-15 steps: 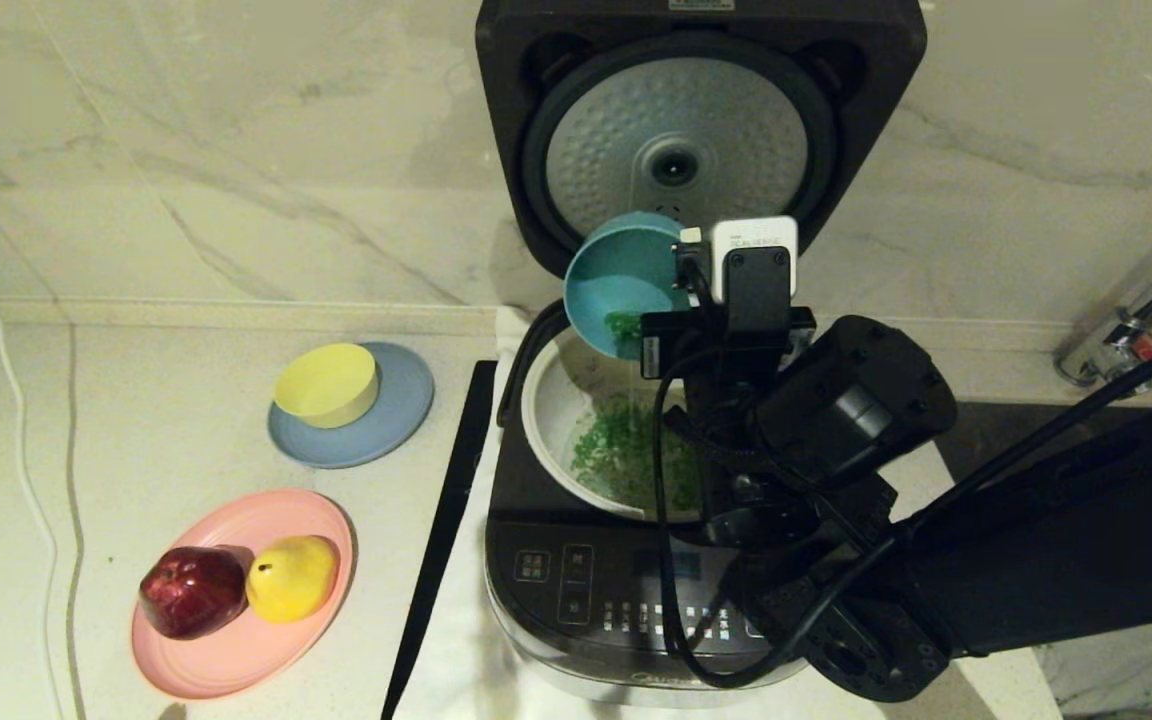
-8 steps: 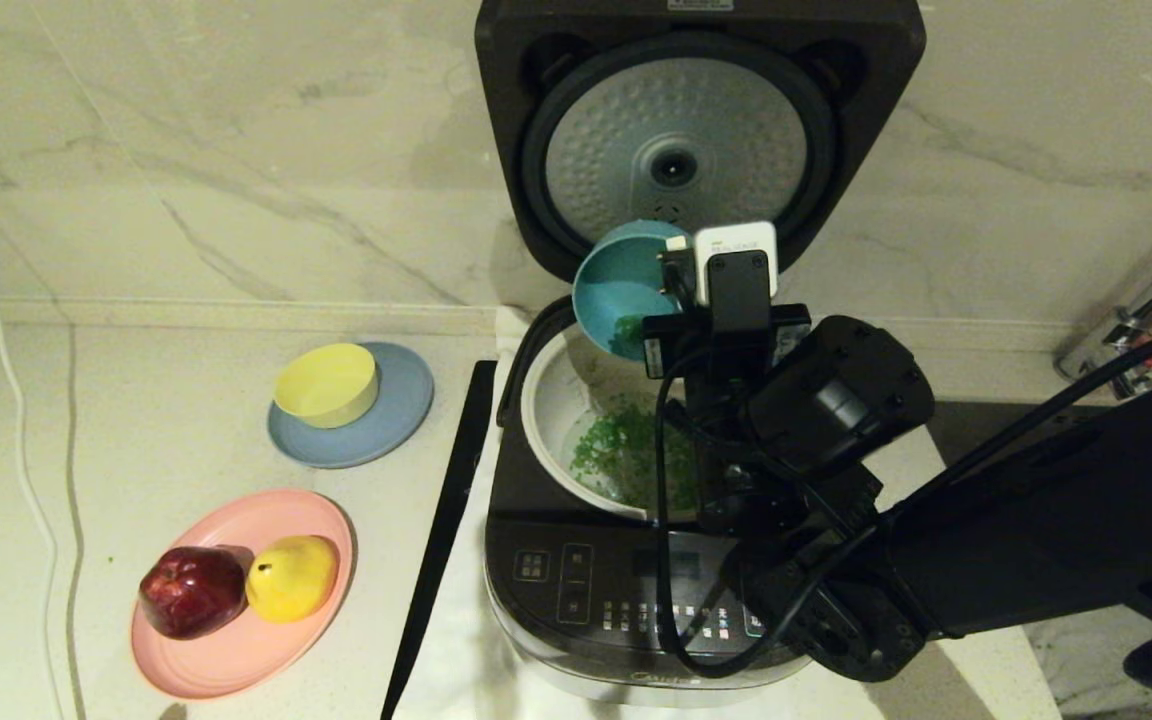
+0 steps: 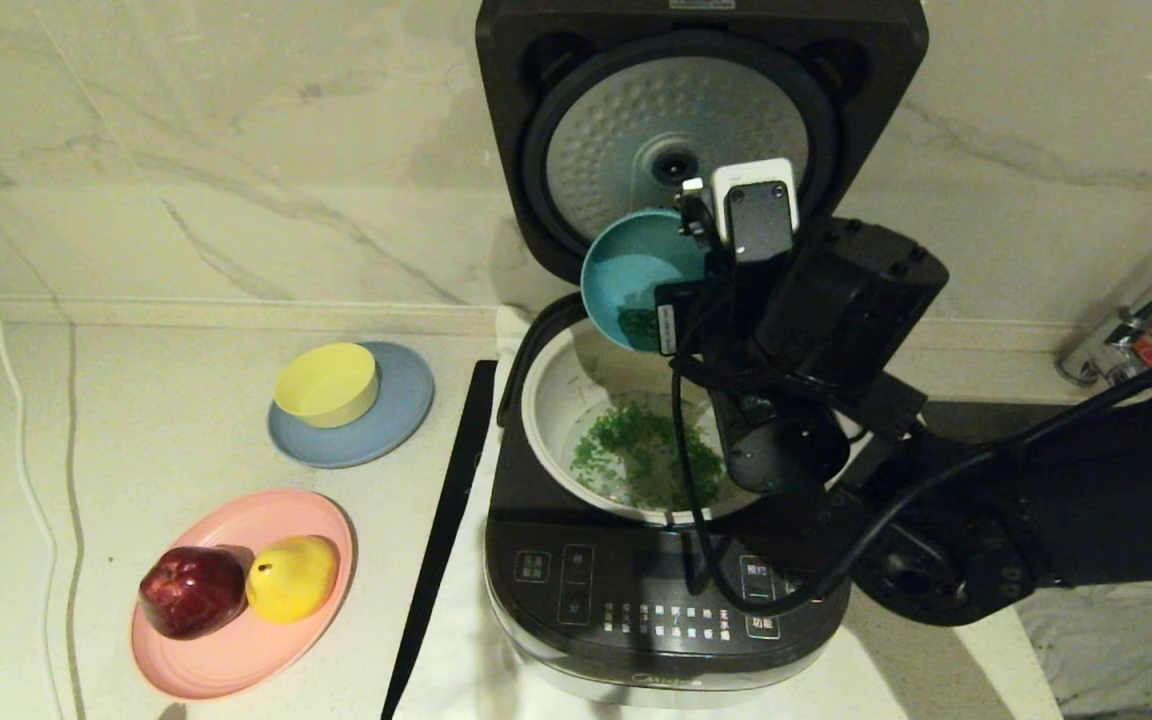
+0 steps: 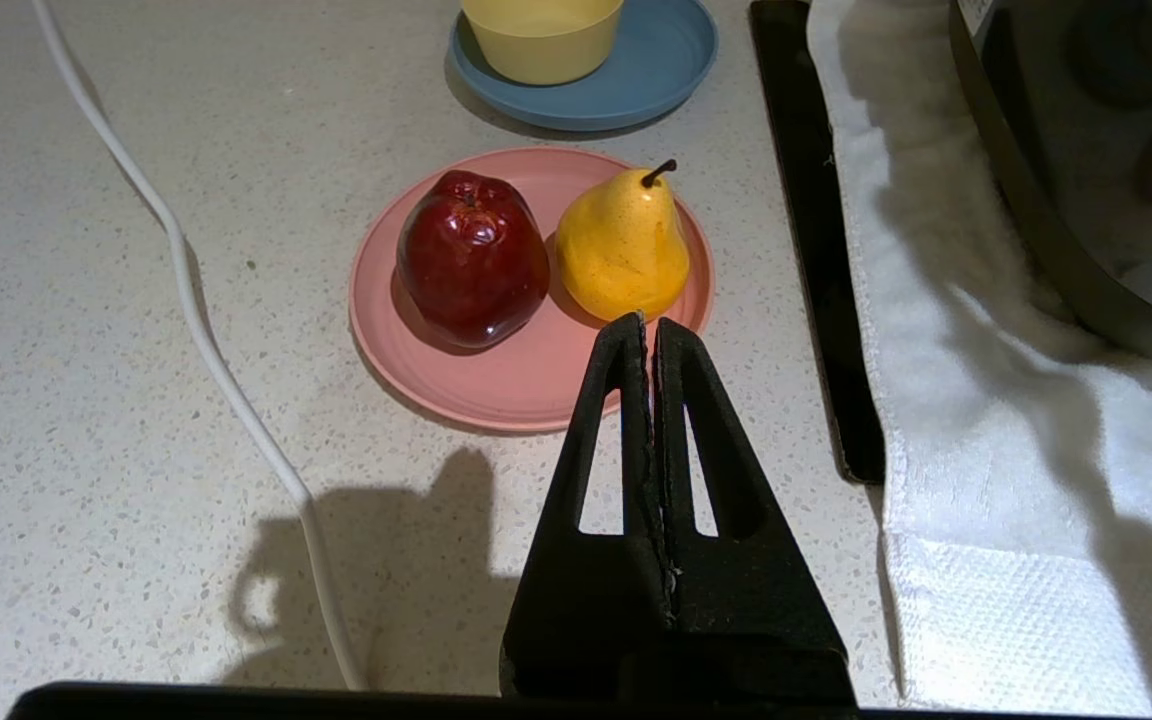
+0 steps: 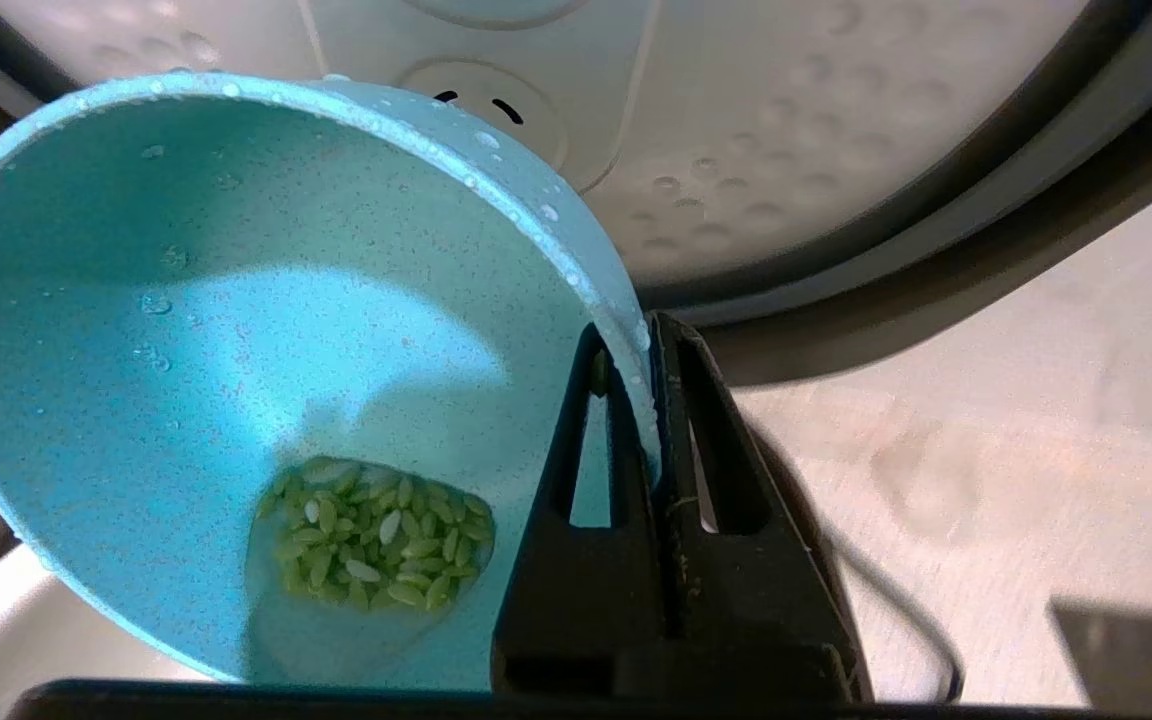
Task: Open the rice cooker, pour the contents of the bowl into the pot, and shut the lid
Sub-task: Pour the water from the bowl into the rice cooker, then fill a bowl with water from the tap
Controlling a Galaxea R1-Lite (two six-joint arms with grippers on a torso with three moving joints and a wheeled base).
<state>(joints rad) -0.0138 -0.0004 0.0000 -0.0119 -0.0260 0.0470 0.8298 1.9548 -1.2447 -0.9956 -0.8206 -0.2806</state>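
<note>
Right claw (image 3: 681,300), head view: clamped on the rim of the bowl (image 3: 636,275), which is tipped steeply over the back of the pot (image 3: 546,400). The lid (image 3: 701,130) stands fully open behind it, silver dimpled plate facing forward. Most of the contents (image 3: 646,465) lie in the pot; a small green patch remains in the bowl. The rice cooker (image 3: 636,600) sits on a white cloth (image 3: 466,650) on the tabletop (image 3: 136,400). Its front panel carries white Chinese labels, too small to read reliably. A white module on the wrist bears print that cannot be read.

Left wrist view: left claw (image 4: 652,330) is closed on nothing, parked above the tabletop near a pink plate (image 4: 526,390) holding a red apple (image 4: 471,260) and a yellow pear (image 4: 621,250). A yellow bowl (image 4: 541,35) on a blue plate (image 4: 656,70) stands beyond. No writing visible.

Right wrist view: the claw's fingers (image 5: 681,400) pinch the bowl wall, one inside, one outside. A wet clump of green grains clings low inside the bowl.

Assessment: pouring is nearly complete. To finish well, the bowl mouth should be kept over the pot and tipped further, perhaps with a gentle shake, since the damp grains appear to stick. Firm grip advised; the wet rim may slip. Clearance from the raised lid should be watched.
</note>
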